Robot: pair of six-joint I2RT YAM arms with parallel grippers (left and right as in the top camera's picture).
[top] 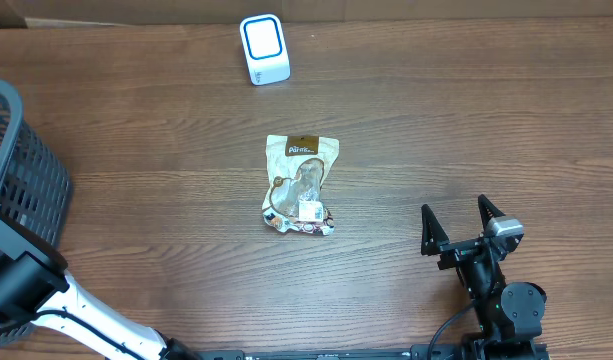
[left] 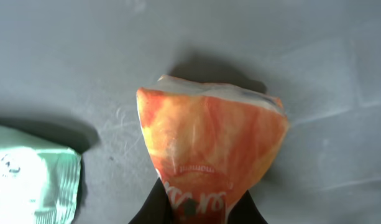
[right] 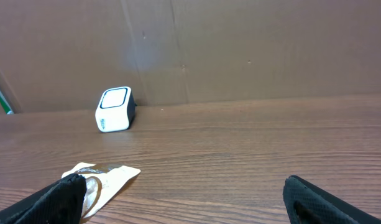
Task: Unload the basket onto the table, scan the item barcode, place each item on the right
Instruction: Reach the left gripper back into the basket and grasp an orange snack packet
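Observation:
An orange plastic packet fills the middle of the left wrist view, over a grey surface. My left gripper is shut on its lower end, with the black fingers pressed against both sides of it. The white scanner with a blue-rimmed window stands at the back of the table, also visible as the scanner in the right wrist view. My right gripper stands open near the front right, holding nothing. No barcode shows on the orange packet.
A beige snack packet lies in the middle of the wooden table, left of the right gripper. A dark mesh basket stands at the left edge. A pale green packet lies beside the orange one.

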